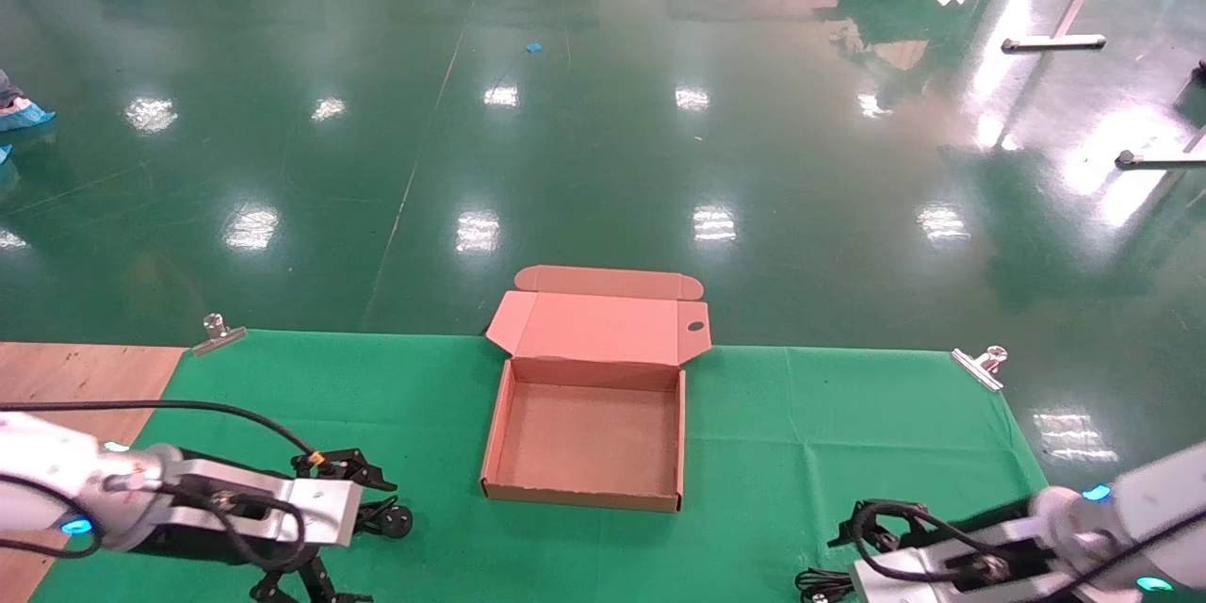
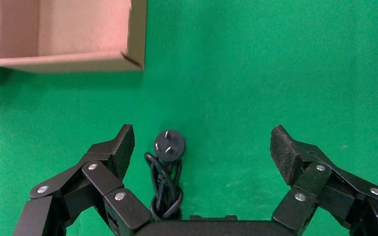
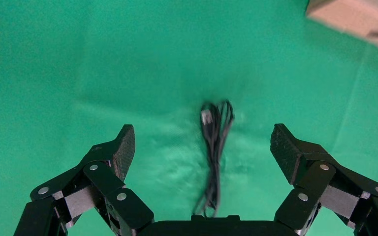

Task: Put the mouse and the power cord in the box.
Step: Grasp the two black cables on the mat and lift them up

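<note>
The brown cardboard box (image 1: pixel 584 433) lies open in the middle of the green cloth, its lid flap folded back. The power cord (image 2: pixel 166 183) is a black bundle with its round pronged plug (image 2: pixel 170 144) facing up. My left gripper (image 2: pixel 202 142) hangs open over it, the cord close to one finger (image 2: pixel 120 147); in the head view the plug (image 1: pixel 396 520) shows beside that gripper (image 1: pixel 377 542). My right gripper (image 3: pixel 202 142) is open above the mouse's thin black cable (image 3: pixel 215 142). The mouse body is hidden.
The green cloth (image 1: pixel 848 433) is held by metal clips (image 1: pixel 219 332) (image 1: pixel 982 364) at its far corners. Bare wood (image 1: pixel 75 377) shows at the far left. Beyond the table's far edge is the glossy green floor. A corner of the box (image 2: pixel 78 34) lies ahead of the left gripper.
</note>
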